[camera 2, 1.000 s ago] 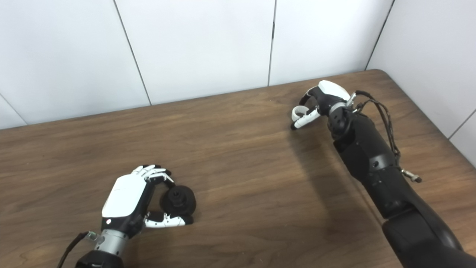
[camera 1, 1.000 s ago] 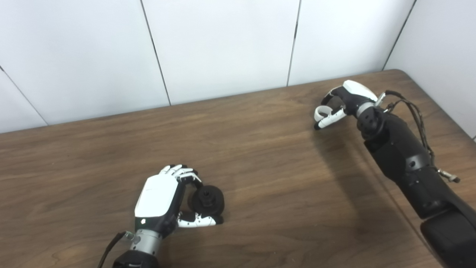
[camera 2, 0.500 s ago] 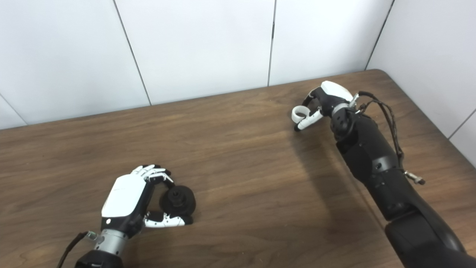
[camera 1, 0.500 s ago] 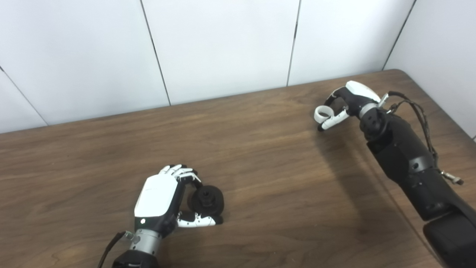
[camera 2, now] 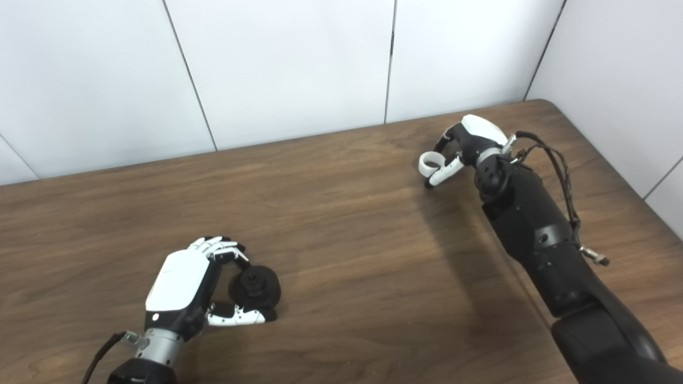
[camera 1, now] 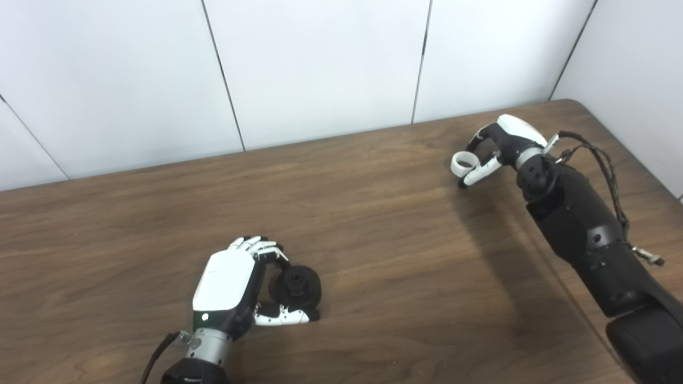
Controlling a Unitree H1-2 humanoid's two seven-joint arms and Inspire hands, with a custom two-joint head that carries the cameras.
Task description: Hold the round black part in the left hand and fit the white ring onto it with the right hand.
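Observation:
The round black part (camera 1: 296,287) rests low on the table at the near left, its hub facing up and to the right. My left hand (camera 1: 229,285) is curled around it, fingers over its far side and thumb under its near edge. Far off at the back right, my right hand (camera 1: 493,149) pinches the small white ring (camera 1: 461,161) between thumb and fingers, on the wood. The ring's opening faces the camera. The two hands are far apart, with bare table between them.
The brown wooden table (camera 1: 373,224) ends at a white panelled wall (camera 1: 320,64) behind and a rounded corner at the back right. A dark cable (camera 1: 603,165) runs along my right forearm.
My right hand has drifted a touch right, while the white ring has stayed in place. The left hand and the black part have stayed put.

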